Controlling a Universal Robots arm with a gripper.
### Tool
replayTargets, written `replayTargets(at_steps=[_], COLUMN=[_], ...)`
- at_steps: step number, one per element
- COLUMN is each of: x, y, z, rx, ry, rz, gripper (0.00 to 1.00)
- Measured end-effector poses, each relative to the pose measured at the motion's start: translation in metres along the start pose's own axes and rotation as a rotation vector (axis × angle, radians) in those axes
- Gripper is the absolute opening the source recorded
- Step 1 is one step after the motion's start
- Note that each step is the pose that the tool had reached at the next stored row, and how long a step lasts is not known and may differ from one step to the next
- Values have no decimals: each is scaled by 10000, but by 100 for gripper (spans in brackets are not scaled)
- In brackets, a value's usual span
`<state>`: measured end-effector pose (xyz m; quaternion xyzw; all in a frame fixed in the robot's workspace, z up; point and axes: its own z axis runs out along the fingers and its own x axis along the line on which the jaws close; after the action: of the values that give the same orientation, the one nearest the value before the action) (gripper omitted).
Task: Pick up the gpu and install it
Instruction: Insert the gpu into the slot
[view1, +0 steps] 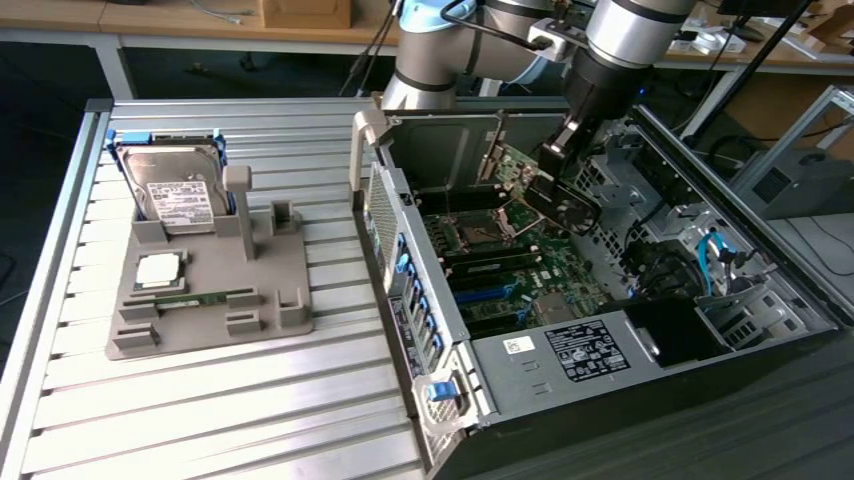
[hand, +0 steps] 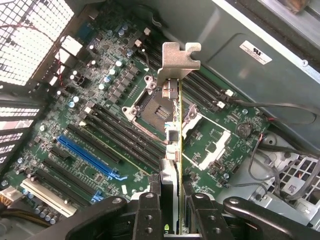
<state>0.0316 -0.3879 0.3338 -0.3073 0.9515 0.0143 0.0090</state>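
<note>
Fingers (hand: 149, 216) tight on gpu (hand: 176, 115) (edge-on)

Computer case (view1: 395, 250) lies open on top; entry from above unobstructed. Inside, gpu (hand: 176, 120), clamped between fingers (hand: 150, 215), hangs edge-on over motherboard (hand: 100, 95). Cables (hand: 285, 165) crowd one flank, grille wall (hand: 30, 35) bounds the other. Labelled metal cover (view1: 574, 350) closes off one end of the case. Bare worktop (view1: 200, 410) free near the grey fixture (view1: 287, 320).

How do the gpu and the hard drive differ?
The gpu is a thin green card, the hard drive a boxy silver unit with a white label. The gpu is clamped in the tool above the motherboard; the hard drive stands propped in the grey holder. Both stand roughly on edge.
</note>
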Motion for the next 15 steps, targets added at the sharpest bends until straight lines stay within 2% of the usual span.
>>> replayTargets(at_steps=[15], x=[0], y=[0], z=[3], rx=[-14], ry=[11], rz=[-519], gripper=[27])
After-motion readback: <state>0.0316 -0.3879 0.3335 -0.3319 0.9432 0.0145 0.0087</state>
